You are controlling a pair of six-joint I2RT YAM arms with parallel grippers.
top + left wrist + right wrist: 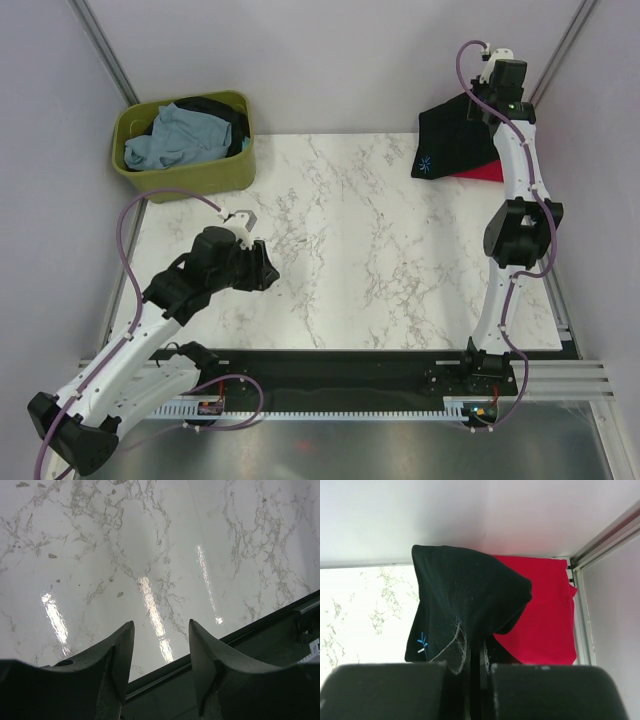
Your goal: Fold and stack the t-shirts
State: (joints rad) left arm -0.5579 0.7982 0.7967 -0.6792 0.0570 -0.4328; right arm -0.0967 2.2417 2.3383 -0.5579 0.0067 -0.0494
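Observation:
A black t-shirt (455,140) with a small blue starburst print hangs folded from my right gripper (490,95) at the far right corner. It lies partly over a folded red t-shirt (480,174). In the right wrist view the jaws are shut on the black t-shirt (465,600), with the red t-shirt (545,615) flat behind it. A pale blue-grey t-shirt (175,135) and another dark t-shirt (225,115) lie in the olive-green tub (200,175). My left gripper (268,270) is open and empty well above the bare marble; it also shows in the left wrist view (161,625).
The tub stands at the far left corner of the marble table (340,240). A black rail (330,365) runs along the near edge. Metal frame posts (105,45) and plain walls enclose the back and sides.

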